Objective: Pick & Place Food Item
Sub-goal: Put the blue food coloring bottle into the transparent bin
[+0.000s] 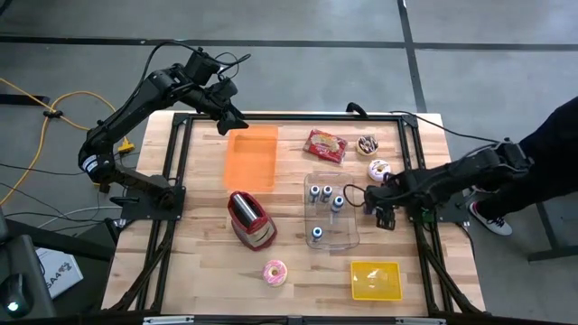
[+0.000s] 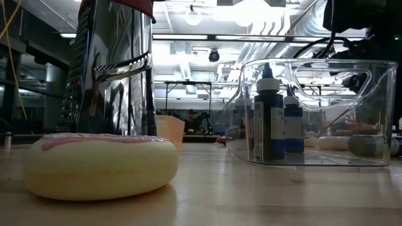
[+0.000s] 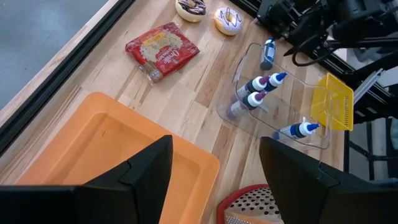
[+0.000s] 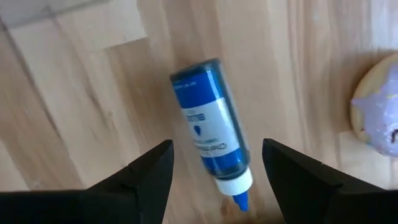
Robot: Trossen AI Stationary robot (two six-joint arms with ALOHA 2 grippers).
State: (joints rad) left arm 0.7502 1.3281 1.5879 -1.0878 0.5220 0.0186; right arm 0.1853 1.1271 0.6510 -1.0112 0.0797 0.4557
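A small blue bottle lies on its side on the wood, just outside the clear bin. My right gripper hangs over it, pointing down and open, with one finger on each side of the bottle's cap end and no touch showing. Close by on the table rest a purple-iced donut, a chocolate donut and a red snack packet. A pink donut lies near the front edge. My left gripper waits open above the far left corner of the orange tray.
The clear bin holds several upright blue bottles. A red and metal grater stands left of the bin, and a yellow basket sits at the front right. A person's dark trouser leg shows beyond the table's right edge.
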